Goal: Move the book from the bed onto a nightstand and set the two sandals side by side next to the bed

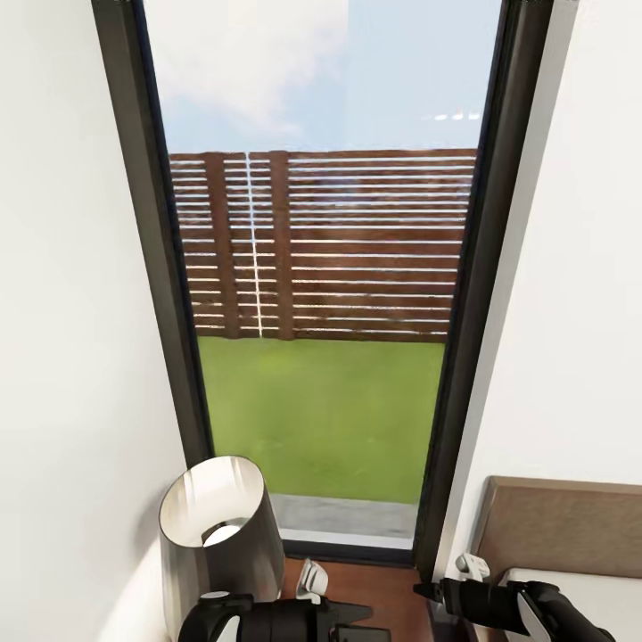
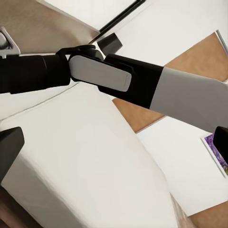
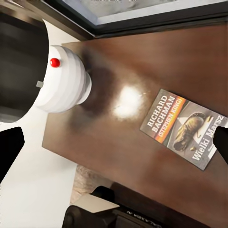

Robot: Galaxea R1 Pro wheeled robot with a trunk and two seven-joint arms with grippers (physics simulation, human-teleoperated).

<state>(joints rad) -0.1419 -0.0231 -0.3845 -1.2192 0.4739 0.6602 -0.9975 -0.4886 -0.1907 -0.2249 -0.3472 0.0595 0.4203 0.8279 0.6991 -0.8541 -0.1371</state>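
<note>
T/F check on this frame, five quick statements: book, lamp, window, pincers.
1. The book lies flat on the nightstand top. True.
2. The right pincer grips the book. False: the book lies free on the wood.
3. A lamp stands on the nightstand. True.
4. The window shows a brick wall. False: a slatted wooden fence and grass.
5. The book lies on the bed. False: the mattress in the left wrist view is bare.

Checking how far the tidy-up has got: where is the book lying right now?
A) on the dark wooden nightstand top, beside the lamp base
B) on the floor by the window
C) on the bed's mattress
A: the right wrist view shows the book flat on the nightstand top, apart from the white lamp base.
</note>
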